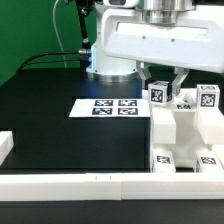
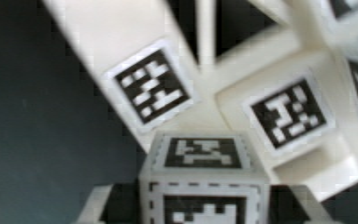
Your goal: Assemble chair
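The chair (image 1: 185, 130) is sitting as a white, partly joined cluster of blocky parts at about 3 to 4 o'clock in the exterior view, resting on the black table (image 1: 70, 125) just inside the rail (image 1: 110, 185) that is edging the table along 6 o'clock. Its bulk is standing upright: two tagged blocks are rising at the top of the cluster, one tag (image 1: 157, 95) facing the camera toward the exterior view's left, another (image 1: 206, 97) toward the exterior view's right, and lower tags are showing near the rail. Long axis of the cluster is reading as roughly vertical, though the lower parts are spreading sideways toward 3 o'clock; exact heading I cannot tell. The gripper (image 1: 166, 82) is hanging straight down from the arm (image 1: 150, 40) at 1 o'clock, directly over the top of the chair, its grey fingers (image 1: 147, 76) straddling the upper block; jaws are standing partway in, and whether they are pressing on the block I cannot tell. The marker board (image 1: 108, 106) is lying flat near centre, just beside the chair toward 9 o'clock. In the wrist view, blurred, a tagged block (image 2: 202, 165) is sitting close under the camera, with slanted white bars (image 2: 149, 85) behind it. No containers are showing.
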Controlling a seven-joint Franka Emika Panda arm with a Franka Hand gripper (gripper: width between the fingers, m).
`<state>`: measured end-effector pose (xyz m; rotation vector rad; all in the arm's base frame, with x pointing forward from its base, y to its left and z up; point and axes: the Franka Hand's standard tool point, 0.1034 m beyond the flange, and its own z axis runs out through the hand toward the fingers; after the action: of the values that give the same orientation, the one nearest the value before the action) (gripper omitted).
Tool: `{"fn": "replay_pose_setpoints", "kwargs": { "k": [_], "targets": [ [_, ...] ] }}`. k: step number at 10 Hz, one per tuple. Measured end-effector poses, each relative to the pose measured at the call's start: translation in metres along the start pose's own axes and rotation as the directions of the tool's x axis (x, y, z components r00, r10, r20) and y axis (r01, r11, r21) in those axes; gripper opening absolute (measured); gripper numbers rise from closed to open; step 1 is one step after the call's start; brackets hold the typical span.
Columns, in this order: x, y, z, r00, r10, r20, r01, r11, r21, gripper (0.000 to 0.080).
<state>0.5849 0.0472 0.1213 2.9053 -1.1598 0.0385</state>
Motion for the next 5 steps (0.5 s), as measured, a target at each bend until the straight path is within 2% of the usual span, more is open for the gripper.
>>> {"fn": "replay_pose_setpoints", "kwargs": {
  "k": [2, 4, 5],
  "targets": [
    [0.0008, -0.0001, 0.0004, 0.966, 0.256, 0.017, -0.257, 0.966, 0.017, 0.0281],
    [0.0031, -0.0013, 0.0007, 0.872, 0.485, 0.063, -0.488, 0.872, 0.047, 0.0281],
    [0.0046, -0.001, 0.001, 0.865, 0.498, 0.066, -0.501, 0.863, 0.058, 0.0281]
  ]
}}
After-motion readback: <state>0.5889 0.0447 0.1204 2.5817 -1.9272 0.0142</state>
